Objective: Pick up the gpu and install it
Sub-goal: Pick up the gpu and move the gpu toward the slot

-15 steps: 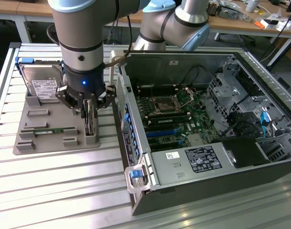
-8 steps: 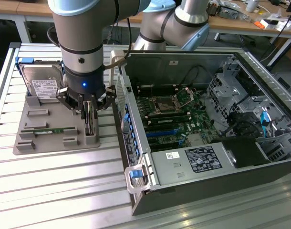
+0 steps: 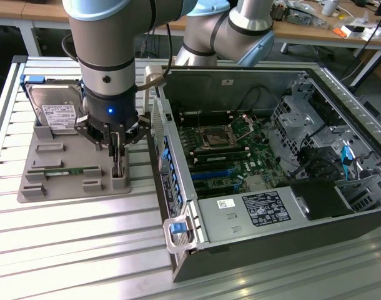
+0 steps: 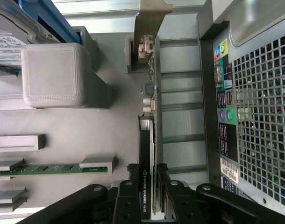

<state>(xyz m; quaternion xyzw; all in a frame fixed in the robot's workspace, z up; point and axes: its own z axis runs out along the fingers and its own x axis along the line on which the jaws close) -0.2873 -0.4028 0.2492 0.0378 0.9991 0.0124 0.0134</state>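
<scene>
You have the tray [image 3: 53,187] on the slatted table [image 3: 84,250] in the left half of the exterior view, with the open computer case [image 3: 272,250] just beside it on the right. On the tray, the hard drive [image 3: 56,112] stands at upper left. The memory stick [image 3: 62,170] lies at lower left. The gpu [image 3: 118,165] stands on edge in the right-hand slot, nearest the case. The gripper [image 3: 117,150] is directly over the gpu. The motherboard [image 3: 240,156] lies flat inside the case.
</scene>
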